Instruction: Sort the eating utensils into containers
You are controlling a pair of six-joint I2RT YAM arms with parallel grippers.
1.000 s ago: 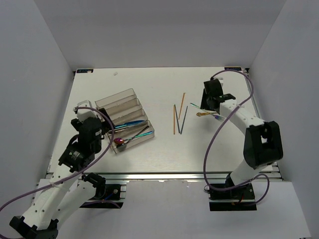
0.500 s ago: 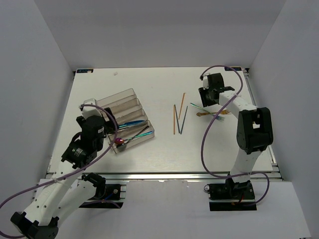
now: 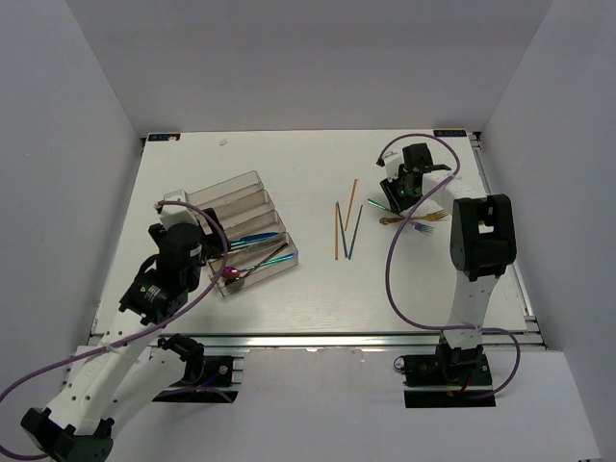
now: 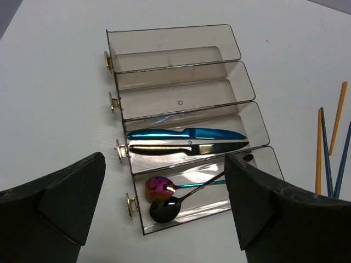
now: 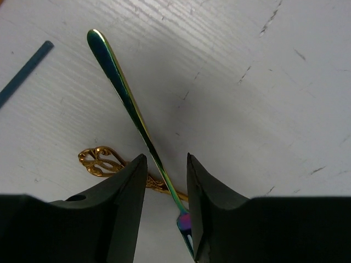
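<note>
Currently | I am straddling iridescent utensil (image 5: 129, 104) with right jaws apart, handle running through gap | left jaws gaping over tray (image 4: 173, 27).

— The organiser tray (image 4: 175, 50)?
— Clear, smoky plastic, glossy. The blue knife (image 4: 186, 133) in it is polished metal.
— And the iridescent utensil (image 5: 123, 93)?
— Mirror-smooth metal, on a matt white table (image 5: 263, 82) with fine grain.

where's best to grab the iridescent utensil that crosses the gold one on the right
Take the iridescent utensil by its slim handle, from straight above, jaws either side of its width. It lies flat on the table and the gold utensil crosses it, so gripping nearer the rounded free end should avoid catching both.
</note>
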